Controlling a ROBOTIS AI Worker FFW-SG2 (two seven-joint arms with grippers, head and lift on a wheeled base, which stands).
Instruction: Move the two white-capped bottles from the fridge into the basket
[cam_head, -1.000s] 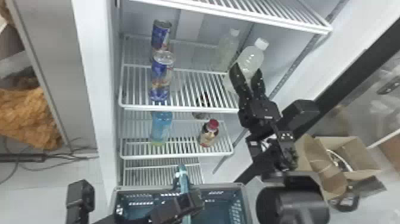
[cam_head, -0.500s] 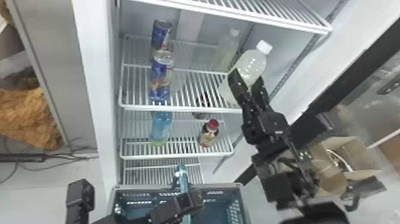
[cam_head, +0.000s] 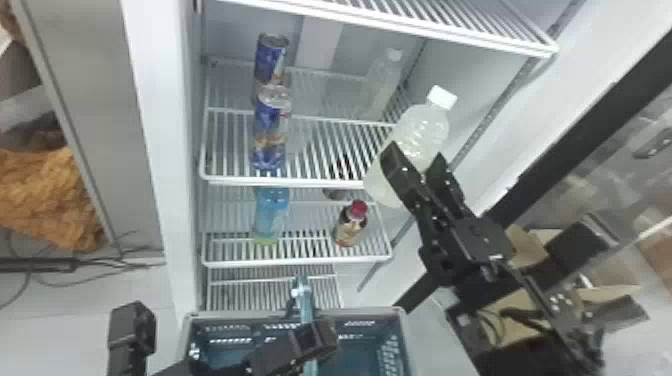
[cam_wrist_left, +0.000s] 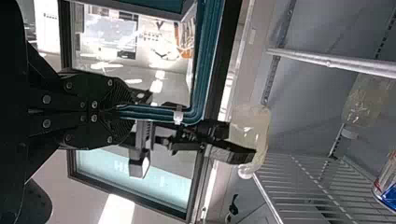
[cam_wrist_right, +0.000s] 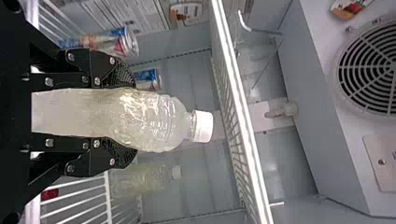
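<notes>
Held bottle (cam_head: 411, 135): looks near full, so probably moderate weight, load low in the body. Thin clear plastic, likely to give if squeezed; sides may be slick if damp. Best hold is mid-body under the shoulder, not the white cap (cam_head: 442, 97). Right gripper (cam_wrist_right: 131, 116) has it there, fingers parted to body width, one each side. Bottle leans, cap at 1 o'clock in head view.

Left gripper (cam_wrist_left: 123, 112) is closed on the basket handle (cam_wrist_left: 161, 113); basket (cam_head: 240, 314) sits at 7 o'clock from the held bottle. Second bottle (cam_head: 380, 86) is on the shelf (cam_head: 285, 181), 11 o'clock from the first; same grip should work.

Vs 0.5 s ago: held bottle and right gripper have shifted toward 6 o'clock, base now across the shelf's front edge, lean about the same. Basket, left arm, second bottle unchanged.
</notes>
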